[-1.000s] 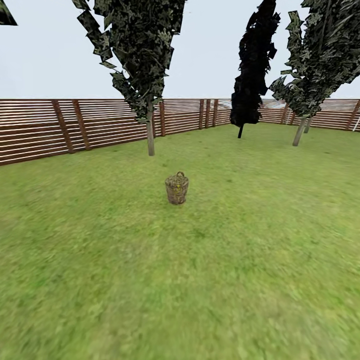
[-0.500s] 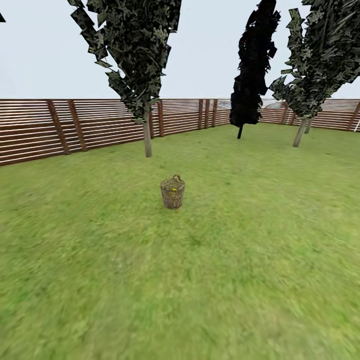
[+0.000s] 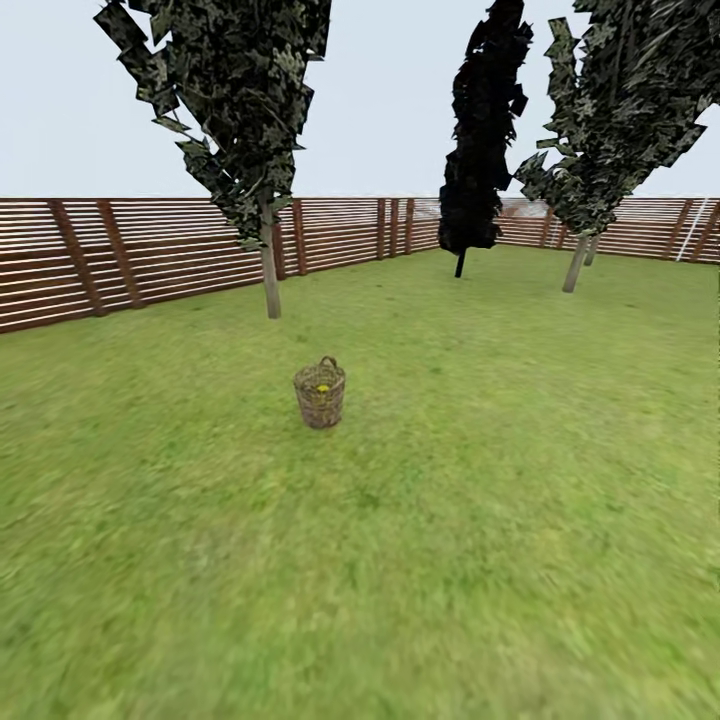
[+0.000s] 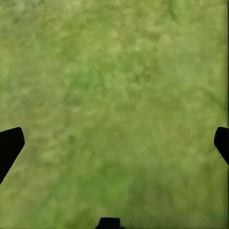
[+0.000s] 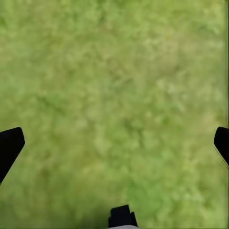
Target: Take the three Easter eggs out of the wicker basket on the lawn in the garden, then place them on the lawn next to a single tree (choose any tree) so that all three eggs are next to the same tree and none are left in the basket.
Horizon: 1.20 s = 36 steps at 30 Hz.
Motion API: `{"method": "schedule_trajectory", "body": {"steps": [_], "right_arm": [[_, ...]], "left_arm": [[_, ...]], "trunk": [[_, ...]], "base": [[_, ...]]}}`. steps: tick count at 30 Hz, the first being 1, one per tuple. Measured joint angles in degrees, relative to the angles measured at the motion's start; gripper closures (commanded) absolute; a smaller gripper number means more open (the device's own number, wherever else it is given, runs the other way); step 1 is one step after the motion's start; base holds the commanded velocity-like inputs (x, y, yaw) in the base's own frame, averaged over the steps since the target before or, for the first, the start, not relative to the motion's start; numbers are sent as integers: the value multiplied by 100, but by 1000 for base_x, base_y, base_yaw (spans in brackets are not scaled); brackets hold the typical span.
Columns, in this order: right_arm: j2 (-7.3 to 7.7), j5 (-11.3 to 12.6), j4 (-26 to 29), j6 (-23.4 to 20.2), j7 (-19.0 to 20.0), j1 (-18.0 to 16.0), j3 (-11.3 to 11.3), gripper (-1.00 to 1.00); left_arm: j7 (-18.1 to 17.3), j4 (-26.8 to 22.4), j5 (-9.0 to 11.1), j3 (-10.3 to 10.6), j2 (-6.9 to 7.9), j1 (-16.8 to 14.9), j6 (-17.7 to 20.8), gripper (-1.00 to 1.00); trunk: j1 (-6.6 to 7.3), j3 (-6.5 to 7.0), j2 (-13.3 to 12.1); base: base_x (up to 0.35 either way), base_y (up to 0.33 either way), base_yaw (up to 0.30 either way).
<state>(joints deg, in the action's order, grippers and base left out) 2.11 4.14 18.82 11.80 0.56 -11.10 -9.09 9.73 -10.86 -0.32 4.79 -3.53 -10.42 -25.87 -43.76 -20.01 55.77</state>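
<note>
The wicker basket stands upright on the lawn a few metres ahead, slightly left of centre in the head view. A bit of yellow from an Easter egg shows inside its rim; I cannot tell how many eggs it holds. The trees are in view. In the left wrist view my left gripper is open over bare grass, with nothing between its fingers. The right gripper is likewise open above grass in the right wrist view.
Three thin-stemmed dark cypresses stand beyond the basket: one behind it to the left, one far back, one at the back right. A brown slatted fence runs along the left and rear of the garden.
The whole head view has shifted: the camera has turned right and come a little closer, so the basket and cypresses sit further left in the picture. The basket itself has not moved.
</note>
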Motion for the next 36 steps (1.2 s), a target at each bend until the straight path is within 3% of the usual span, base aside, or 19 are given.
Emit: {"method": "schedule_trajectory", "body": {"steps": [36], "right_arm": [[0,4,10,1,0,1,0,-100]], "left_arm": [[0,1,-6,0,-69,0,0,-100]], "trunk": [[0,0,0]], "base": [[304,-172,-1]]}}
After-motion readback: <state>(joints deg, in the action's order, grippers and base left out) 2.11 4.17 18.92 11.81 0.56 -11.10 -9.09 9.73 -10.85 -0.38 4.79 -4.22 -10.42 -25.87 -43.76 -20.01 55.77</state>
